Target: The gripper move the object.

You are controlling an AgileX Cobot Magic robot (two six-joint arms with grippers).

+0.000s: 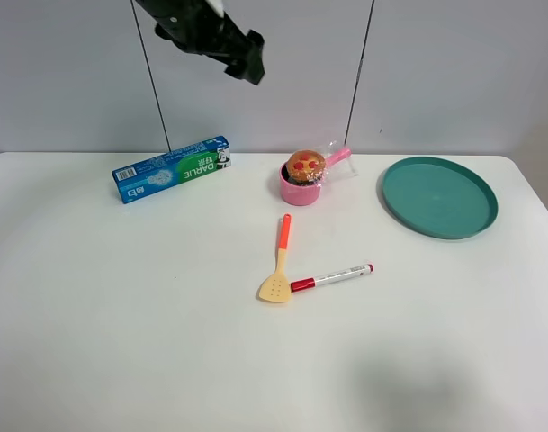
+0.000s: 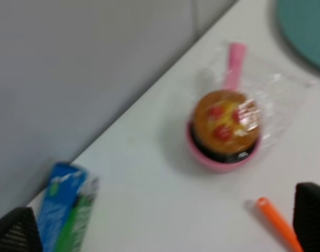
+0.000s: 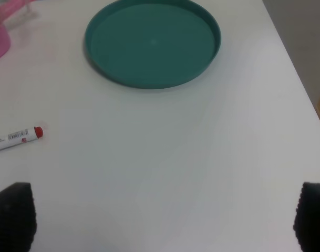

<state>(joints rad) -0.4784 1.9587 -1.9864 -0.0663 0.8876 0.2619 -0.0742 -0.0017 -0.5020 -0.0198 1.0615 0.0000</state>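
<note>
A wrapped pastry [image 1: 306,165], orange-brown with red spots under crinkly clear film, sits on top of a small pink saucepan [image 1: 296,192] at the back of the white counter [image 1: 121,342], close to the wall. The wrapper's loose end spreads over the pan's handle. The left claw [image 1: 247,56] hangs high above the counter, well apart from the pastry, jaws spread wide with nothing between them. The right claw [image 3: 165,218], outside the high camera's sight, is equally wide and empty, looking down on bare counter near a teal plate [image 1: 440,196]. A blue-green toothpaste box [image 1: 172,168] lies beside the pan. Nearer the front, an orange-handled spatula [image 1: 279,261] and a red-capped marker [image 1: 332,276] appear to touch at their ends.

The pickup looks to lie ahead, and the hazards are plain. The slick film could leave the jaws pinching wrapper alone, so the pastry swings or drops. A descent too low could catch the pan's rim and tip or drag it along. A hard squeeze could crush the soft pastry. How deep it sits in the pan cannot be told.
</note>
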